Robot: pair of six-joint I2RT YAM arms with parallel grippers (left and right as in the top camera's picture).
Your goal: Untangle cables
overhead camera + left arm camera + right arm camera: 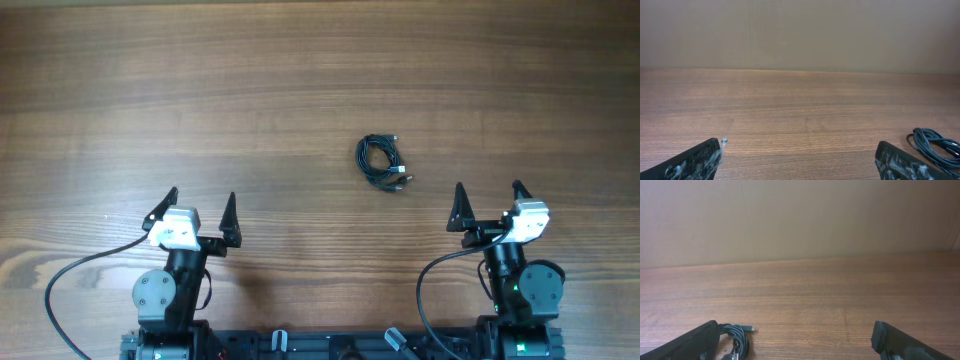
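Note:
The cables [382,162] lie as one small black bunch with silver-tipped plug ends on the wooden table, right of the middle. My left gripper [201,206] stands open near the front left, well apart from the bunch. My right gripper [488,195] stands open at the front right, a short way right of and nearer than the bunch. In the left wrist view the cables [935,145] show at the far right, beyond the right fingertip [892,160]. From the right wrist camera the cables [735,339] sit beside the left fingertip [697,340]. Both grippers hold nothing.
The wooden table [300,90] runs wide around the bunch. Thick black arm cables [75,275] loop beside the arm bases at the front edge. A plain wall [800,215] rises behind the table's far edge.

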